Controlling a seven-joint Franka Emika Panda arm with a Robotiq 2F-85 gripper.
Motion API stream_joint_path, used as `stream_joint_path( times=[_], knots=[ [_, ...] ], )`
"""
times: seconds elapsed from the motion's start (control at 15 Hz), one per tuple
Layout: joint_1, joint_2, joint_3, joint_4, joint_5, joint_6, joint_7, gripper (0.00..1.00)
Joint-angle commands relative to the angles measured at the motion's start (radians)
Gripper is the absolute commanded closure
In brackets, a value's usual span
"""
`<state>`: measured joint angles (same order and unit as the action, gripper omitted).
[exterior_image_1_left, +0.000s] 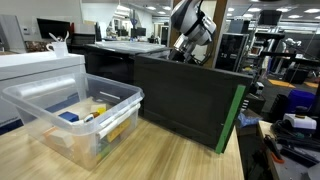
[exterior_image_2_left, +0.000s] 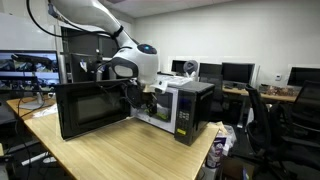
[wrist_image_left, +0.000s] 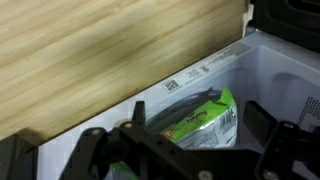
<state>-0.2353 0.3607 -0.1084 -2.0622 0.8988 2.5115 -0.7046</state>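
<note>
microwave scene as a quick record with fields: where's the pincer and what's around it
microwave: stands on the wooden table
door: swung wide open
pincer: open, holding nothing, at the microwave's opening
green packet: lies flat on the white floor inside, just ahead of the pincer, not touched
clear plastic bin: on the table in an exterior view, with small blue and yellow things in it
</note>
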Motion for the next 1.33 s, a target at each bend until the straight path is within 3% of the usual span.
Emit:
stream_joint_path(
  times=[0.0,0.33,0.53,0.8,0.93,1.0,1.2,1.27],
  knots=[
    [0.005,-0.074,-0.016,-0.129,-0.115,0.001,0.049,0.0],
    [-0.014,-0.192,-0.02,-0.354,-0.221,0.065,0.008,0.0],
    [-0.036,-0.266,0.008,-0.449,-0.085,0.173,-0.103,0.0],
    [-0.014,-0.306,0.013,-0.487,0.157,0.28,-0.28,0.0],
    [-0.001,-0.281,0.002,-0.491,0.102,0.319,-0.234,0.0],
    [-0.009,-0.273,-0.002,-0.463,0.103,0.271,-0.229,0.0],
    [-0.007,-0.271,-0.002,-0.473,0.103,0.289,-0.229,0.0],
    [-0.01,-0.282,0.009,-0.464,0.18,0.302,-0.292,0.0]
  ],
)
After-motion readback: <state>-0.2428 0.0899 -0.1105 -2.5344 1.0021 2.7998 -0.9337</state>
